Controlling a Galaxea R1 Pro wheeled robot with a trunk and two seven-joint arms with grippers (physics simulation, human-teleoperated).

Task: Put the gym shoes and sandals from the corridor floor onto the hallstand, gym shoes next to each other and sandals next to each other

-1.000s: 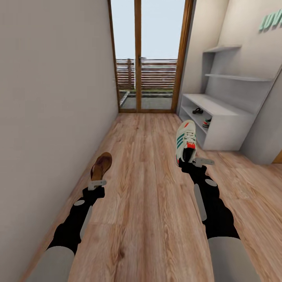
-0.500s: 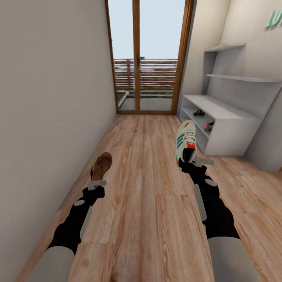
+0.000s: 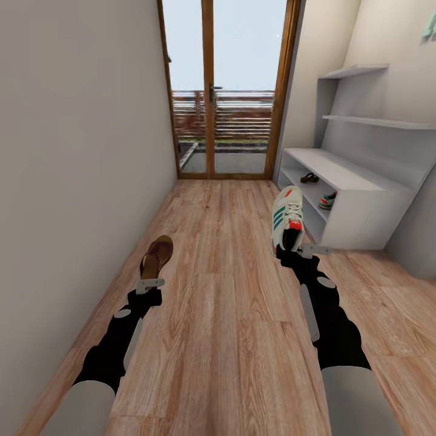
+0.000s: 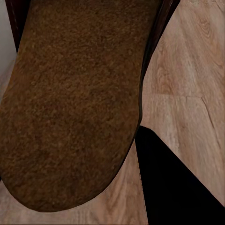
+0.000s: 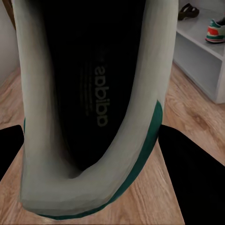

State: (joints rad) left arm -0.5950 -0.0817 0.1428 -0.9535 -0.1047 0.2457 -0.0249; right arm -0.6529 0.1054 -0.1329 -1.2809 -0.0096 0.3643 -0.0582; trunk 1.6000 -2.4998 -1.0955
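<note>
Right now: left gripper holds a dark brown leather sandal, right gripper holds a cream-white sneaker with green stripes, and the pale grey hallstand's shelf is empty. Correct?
Not quite. The pale grey hallstand isn't empty: the head view shows a second dark brown sandal and a second sneaker on its shelf. The rest holds: left gripper on the dark brown leather sandal, right gripper on the cream-white sneaker with green stripes.

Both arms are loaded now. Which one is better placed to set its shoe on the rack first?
Probably the right. The right gripper holds the gym shoe on the hallstand side; the left gripper, with the sandal, is by the left wall.

Sandal [image 3: 309, 178] and sneaker [image 3: 329, 200] in hallstand [image 3: 363, 181]
</note>
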